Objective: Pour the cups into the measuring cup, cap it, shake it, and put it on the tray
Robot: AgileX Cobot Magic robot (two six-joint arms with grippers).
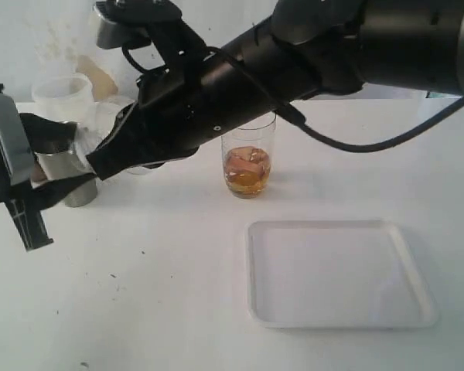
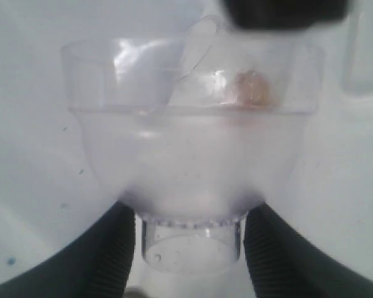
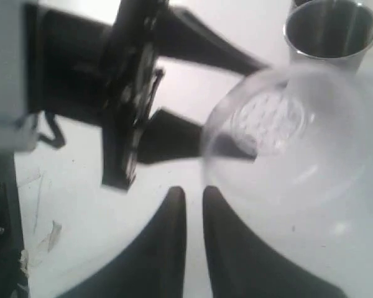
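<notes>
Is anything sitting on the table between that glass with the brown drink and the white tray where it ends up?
Nothing visible does. The measuring cup stands just behind the tray, with only bare white table between them. The right arm crosses above the cup, not across that stretch.

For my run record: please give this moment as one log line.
left end effector: clamps dome lid | right end effector: nearly closed, empty | measuring cup: uncapped, amber contents | tray: bare
</notes>
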